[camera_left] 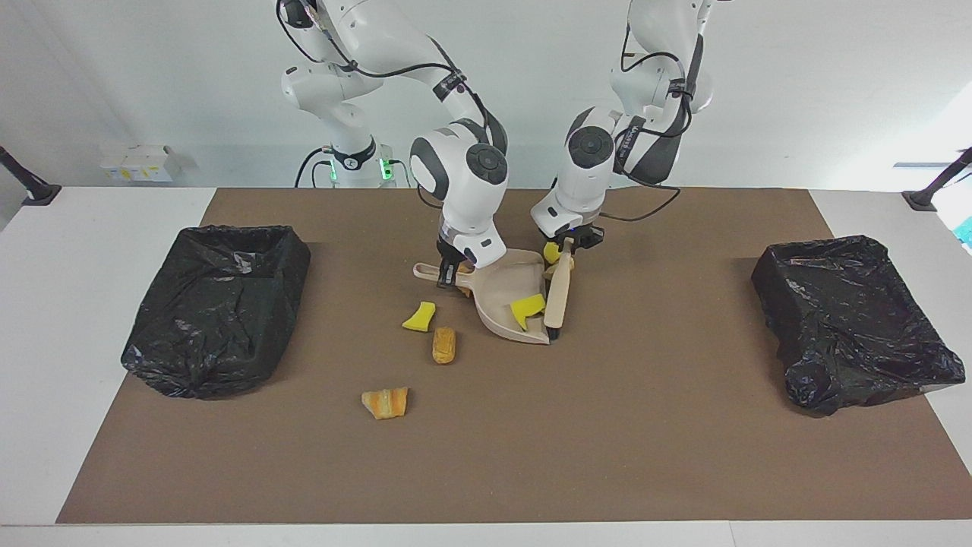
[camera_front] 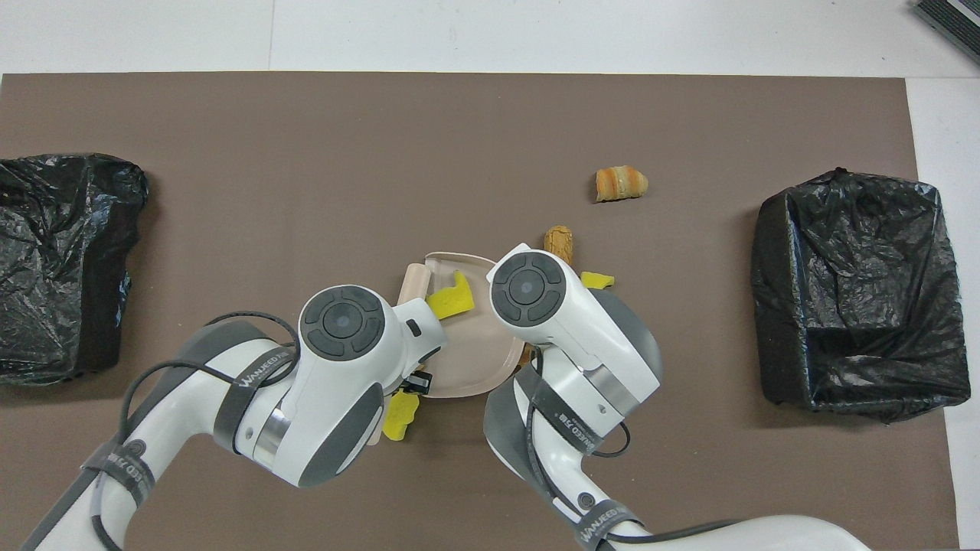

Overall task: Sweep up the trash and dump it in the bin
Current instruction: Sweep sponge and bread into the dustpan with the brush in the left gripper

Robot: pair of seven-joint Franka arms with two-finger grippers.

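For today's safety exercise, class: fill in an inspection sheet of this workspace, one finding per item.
Surface: brown mat on a white table.
Job's things: dustpan with one yellow scrap in it; brush at its open edge; two more yellow scraps and two bread pieces loose on the mat; two black-lined bins, one at each end.
Clutter: nothing seen.
Grippers: right gripper shut on the dustpan handle; left gripper shut on the brush handle.
Cables: black cable looping off the left arm.
Surroundings: white wall, a small white box at the table's edge.
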